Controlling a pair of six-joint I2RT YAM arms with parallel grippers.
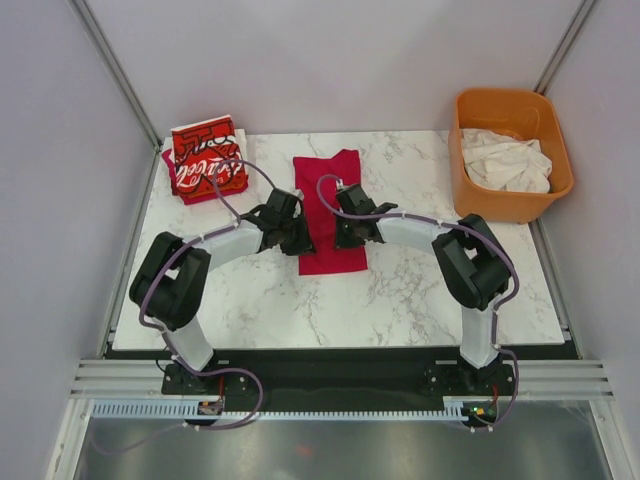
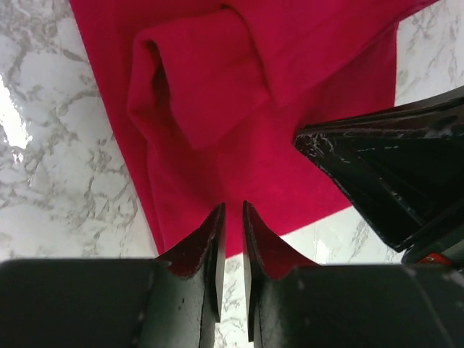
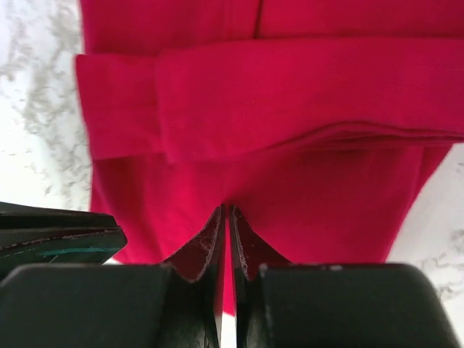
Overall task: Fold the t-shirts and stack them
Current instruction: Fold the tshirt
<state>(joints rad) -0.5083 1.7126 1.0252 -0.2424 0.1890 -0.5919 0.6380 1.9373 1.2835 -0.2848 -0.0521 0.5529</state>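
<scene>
A plain crimson t-shirt [image 1: 331, 190], folded into a long strip, lies in the middle of the table. Both grippers are down over its near part. My left gripper [image 1: 298, 238] [image 2: 233, 206] has its jaws drawn to a narrow slit, tips over the crimson t-shirt [image 2: 239, 145] close to its near left corner. My right gripper [image 1: 347, 235] [image 3: 230, 206] is shut over the crimson t-shirt [image 3: 290, 123], which lies smooth under the tips. A folded red Coca-Cola t-shirt [image 1: 207, 158] rests at the far left. Off-white t-shirts [image 1: 505, 160] lie bunched in a tub.
The orange plastic tub [image 1: 468, 178] stands at the far right corner, partly over the marble table's [image 1: 400, 300] edge. Grey walls close in the back and both sides. In the left wrist view the right gripper's black body [image 2: 399, 174] sits close on the right.
</scene>
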